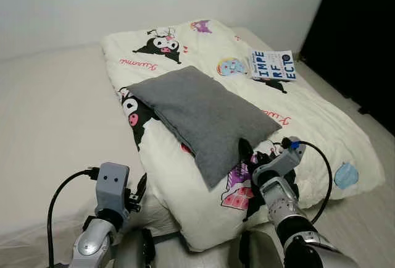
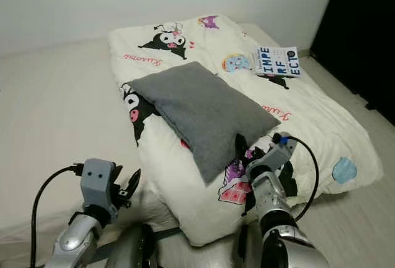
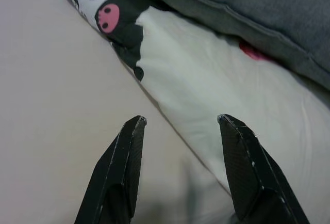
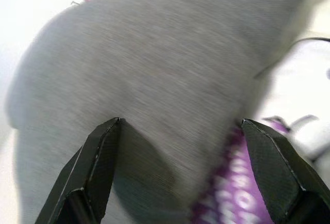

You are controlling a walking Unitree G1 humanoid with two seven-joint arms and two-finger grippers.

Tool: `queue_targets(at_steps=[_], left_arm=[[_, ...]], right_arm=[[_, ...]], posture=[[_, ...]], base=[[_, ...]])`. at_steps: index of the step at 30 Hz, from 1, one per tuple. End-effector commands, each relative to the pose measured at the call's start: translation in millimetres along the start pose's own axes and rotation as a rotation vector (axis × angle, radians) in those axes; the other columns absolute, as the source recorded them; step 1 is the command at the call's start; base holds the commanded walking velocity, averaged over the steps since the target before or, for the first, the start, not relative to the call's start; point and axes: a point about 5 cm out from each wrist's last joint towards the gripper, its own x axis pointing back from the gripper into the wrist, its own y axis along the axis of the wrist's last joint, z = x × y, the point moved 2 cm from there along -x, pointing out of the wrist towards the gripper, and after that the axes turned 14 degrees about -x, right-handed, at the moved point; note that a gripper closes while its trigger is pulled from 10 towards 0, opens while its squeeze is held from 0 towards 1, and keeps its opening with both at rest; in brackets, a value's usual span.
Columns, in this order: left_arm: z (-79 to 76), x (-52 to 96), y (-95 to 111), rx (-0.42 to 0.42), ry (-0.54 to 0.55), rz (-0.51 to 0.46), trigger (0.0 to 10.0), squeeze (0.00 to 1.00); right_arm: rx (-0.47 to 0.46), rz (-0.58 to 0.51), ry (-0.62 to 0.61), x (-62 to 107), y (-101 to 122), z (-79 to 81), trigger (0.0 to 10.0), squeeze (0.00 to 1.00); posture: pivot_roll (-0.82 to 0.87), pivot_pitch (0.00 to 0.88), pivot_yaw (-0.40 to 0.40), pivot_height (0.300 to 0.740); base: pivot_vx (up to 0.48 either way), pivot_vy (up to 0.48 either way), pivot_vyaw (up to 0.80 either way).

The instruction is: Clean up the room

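Note:
A grey pillow (image 1: pixel 200 113) lies slantwise on a white cartoon-print quilt (image 1: pixel 308 126) spread over the bed. A blue-and-white book (image 1: pixel 273 65) rests on the quilt's far right part. My right gripper (image 1: pixel 245 152) is at the pillow's near right edge. In the right wrist view it (image 4: pixel 180 123) stands open, with the grey fabric (image 4: pixel 154 69) just beyond its fingertips. My left gripper (image 1: pixel 141 189) hovers low at the quilt's near left edge. The left wrist view has it (image 3: pixel 181 120) open, above the line where the quilt (image 3: pixel 216 79) meets the beige sheet (image 3: pixel 56 105).
The beige sheet (image 1: pixel 55 126) covers the bed's left half. A white wall (image 1: pixel 123 2) runs behind the bed. A dark opening (image 1: pixel 364 33) lies at the far right, with pale floor (image 1: pixel 370 218) beside the quilt's right edge.

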Motion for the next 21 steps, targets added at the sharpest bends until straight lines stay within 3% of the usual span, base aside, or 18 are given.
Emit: queue_targets(at_steps=[1, 3, 12, 16, 21], left_arm=[[3.7, 5.4, -5.6, -0.021, -0.002, 0.03, 10.0, 0.0], [6.3, 7.0, -4.4, -0.043, -0.003, 0.027, 10.0, 0.0], [11.1, 6.8, -2.4, -0.084, -0.001, 0.026, 10.0, 0.0], [13.6, 5.3, 0.4, -0.108, -0.008, 0.016, 10.0, 0.0], [12.6, 3.3, 4.0, -0.137, -0.026, -0.002, 10.0, 0.0]], right_arm=[[-0.032, 0.03, -0.001, 0.9, -6.9, -1.6, 10.0, 0.0], [-0.049, 0.059, 0.065, -4.2, -10.4, 11.3, 10.0, 0.0], [-0.065, 0.147, 0.161, -7.8, -25.8, 28.8, 10.0, 0.0], [-0.119, 0.199, 0.205, -8.9, -33.4, 37.0, 10.0, 0.0], [-0.153, 0.208, 0.171, -5.3, -41.7, 31.1, 10.0, 0.0]], posture=[[0.18, 0.317, 0.015, 0.574], [0.19, 0.319, 0.014, 0.574], [0.21, 0.333, 0.021, 0.574], [0.21, 0.339, 0.02, 0.574], [0.2, 0.34, 0.014, 0.574]], base=[[0.0, 0.0, 0.0], [0.0, 0.0, 0.0], [0.0, 0.0, 0.0], [0.0, 0.0, 0.0], [0.0, 0.0, 0.0]])
